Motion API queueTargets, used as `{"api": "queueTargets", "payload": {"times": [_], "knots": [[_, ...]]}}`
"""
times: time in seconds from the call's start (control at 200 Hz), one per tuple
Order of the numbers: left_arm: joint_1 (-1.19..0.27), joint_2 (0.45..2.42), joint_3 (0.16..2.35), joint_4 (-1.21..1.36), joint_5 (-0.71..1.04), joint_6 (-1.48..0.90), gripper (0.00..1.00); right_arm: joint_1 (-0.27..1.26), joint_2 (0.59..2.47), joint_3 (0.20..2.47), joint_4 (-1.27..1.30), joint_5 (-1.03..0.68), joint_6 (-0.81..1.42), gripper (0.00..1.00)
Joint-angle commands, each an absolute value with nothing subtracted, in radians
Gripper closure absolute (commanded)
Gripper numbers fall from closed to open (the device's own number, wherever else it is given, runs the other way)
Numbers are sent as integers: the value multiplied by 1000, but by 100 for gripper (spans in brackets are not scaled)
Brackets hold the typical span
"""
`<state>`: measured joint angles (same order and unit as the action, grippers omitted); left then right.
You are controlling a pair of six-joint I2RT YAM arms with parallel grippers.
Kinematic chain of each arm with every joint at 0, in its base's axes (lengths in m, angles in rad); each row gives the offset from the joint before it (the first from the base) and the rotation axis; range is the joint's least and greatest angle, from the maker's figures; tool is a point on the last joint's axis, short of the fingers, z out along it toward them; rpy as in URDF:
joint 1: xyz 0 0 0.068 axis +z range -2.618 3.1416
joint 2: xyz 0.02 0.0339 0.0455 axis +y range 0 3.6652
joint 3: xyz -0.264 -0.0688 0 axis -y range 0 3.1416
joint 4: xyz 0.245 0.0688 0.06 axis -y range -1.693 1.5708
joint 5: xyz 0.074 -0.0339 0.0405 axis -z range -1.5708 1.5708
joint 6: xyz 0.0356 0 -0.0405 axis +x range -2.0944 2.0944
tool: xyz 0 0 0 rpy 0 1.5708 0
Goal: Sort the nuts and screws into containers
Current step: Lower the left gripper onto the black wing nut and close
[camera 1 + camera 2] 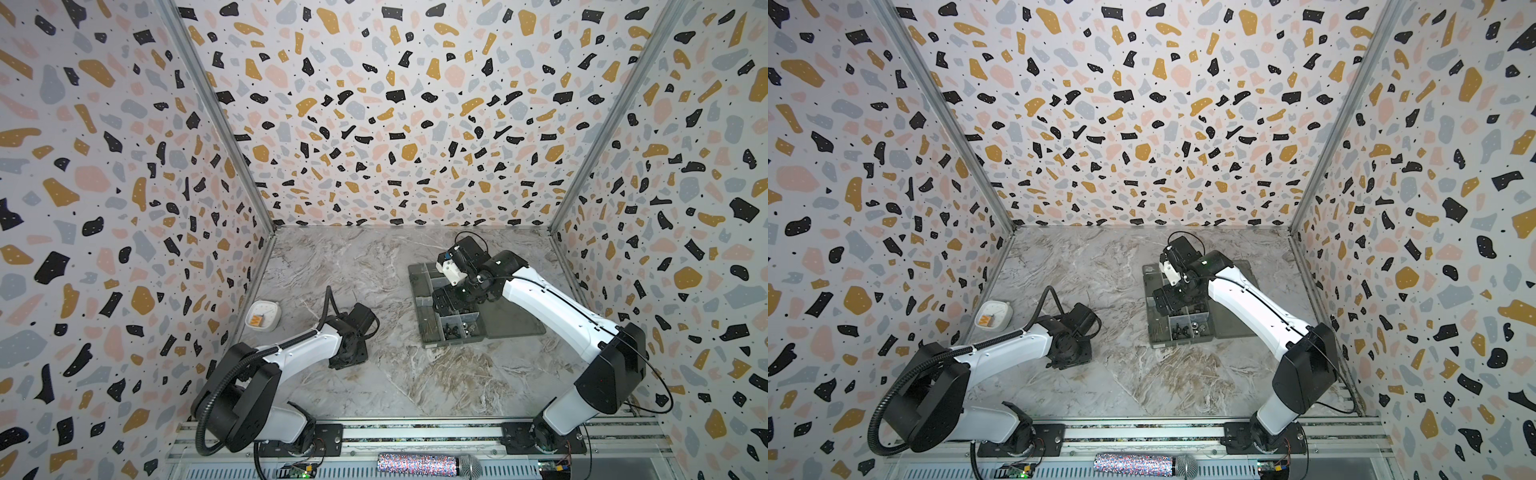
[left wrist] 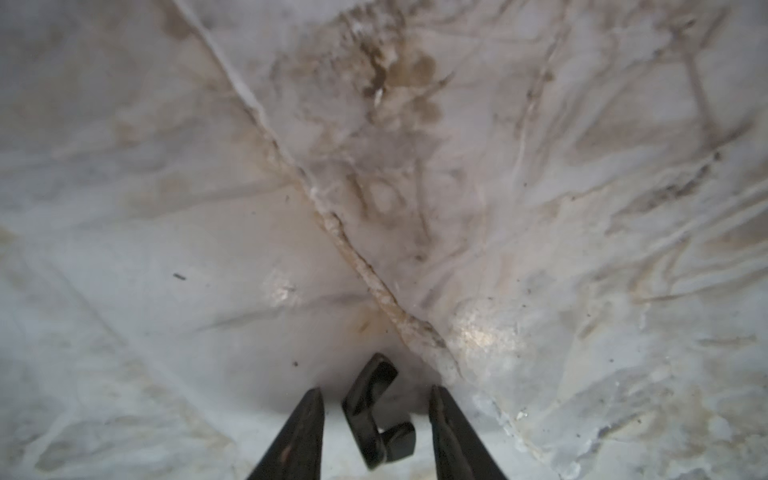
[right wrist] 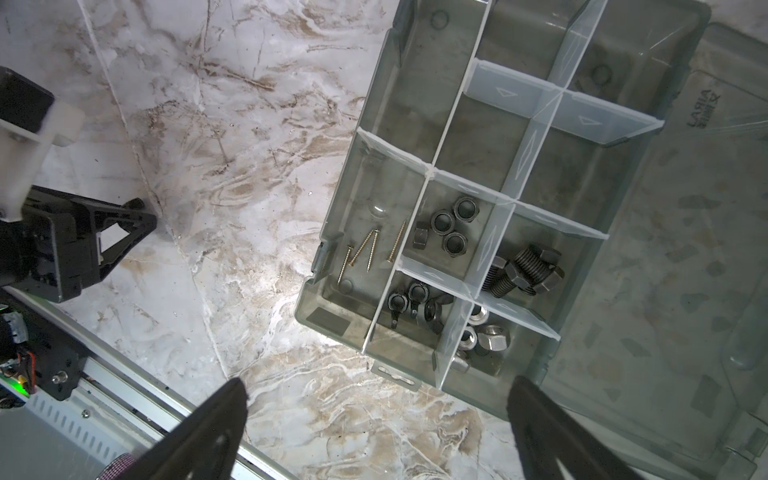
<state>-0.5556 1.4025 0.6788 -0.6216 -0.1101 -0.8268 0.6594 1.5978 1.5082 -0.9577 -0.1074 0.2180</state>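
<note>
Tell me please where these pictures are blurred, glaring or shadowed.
Left wrist view: the grey marble-patterned table is soft; the black winged nut inside the open left gripper is sharper, dark shadow around it. Right wrist view: the smoky-grey plastic organiser box is sharp, its clear dividers glare white, fingers of the right gripper blur. Both top views: evenly lit.

In a top view the right arm [image 1: 540, 299] covers the middle of the organiser box [image 1: 453, 338], and the hardware [image 1: 454, 330] at its near end is too small to tell apart. The left gripper [image 2: 376, 390] and the winged nut [image 2: 365, 419] between its fingers are hidden in both top views under the arm's black wrist [image 1: 349, 345]. Each wrist picture crops its fingers at the edge, the right gripper [image 3: 378, 381] included. An orange item [image 1: 254, 320] in the white dish [image 1: 268, 311] cannot be identified.
</note>
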Motion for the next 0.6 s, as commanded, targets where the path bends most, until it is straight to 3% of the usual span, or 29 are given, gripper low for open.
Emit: {"api": "queueTargets", "payload": {"times": [0.0,0.24,0.596], "knots": [[-547,1414,663,-616,-105,-814,67,661,1569,1511,-977,-96,208,1],[-545,1425,665,-615,-101,-799,78,661,1574,1504,-978,-98,206,1],[-545,1409,713,-632,-67,-741,85,661,1575,1504,-979,-92,205,1]]}}
